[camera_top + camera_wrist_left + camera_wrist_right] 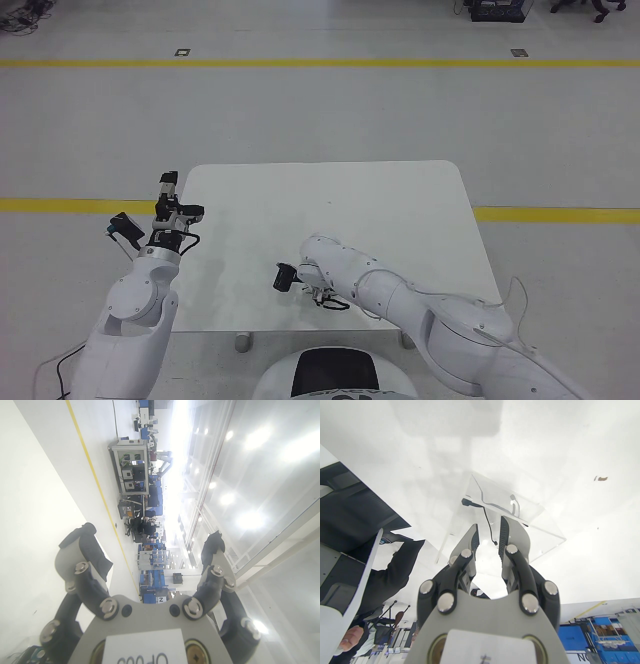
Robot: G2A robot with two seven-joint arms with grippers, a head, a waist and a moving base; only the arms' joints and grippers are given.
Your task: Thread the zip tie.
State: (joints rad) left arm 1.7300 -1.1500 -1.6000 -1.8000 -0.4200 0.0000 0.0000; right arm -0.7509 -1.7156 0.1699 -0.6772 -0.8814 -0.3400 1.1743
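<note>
Grasp step judged in hand: right gripper [489, 535] released, straddling zip tie [488, 520] at frame centre; left gripper [150, 532] released; next calls for clenching squarely on it

I see a thin black zip tie [488, 522] at a clear plastic stand [540, 510], toward the near edge of the white bench [380, 200]. Its strap bends once below the blocky head, and its two ends lie apart.

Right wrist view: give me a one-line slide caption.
Open right gripper lined up on a black zip tie at a clear acrylic stand on the white table.
</note>
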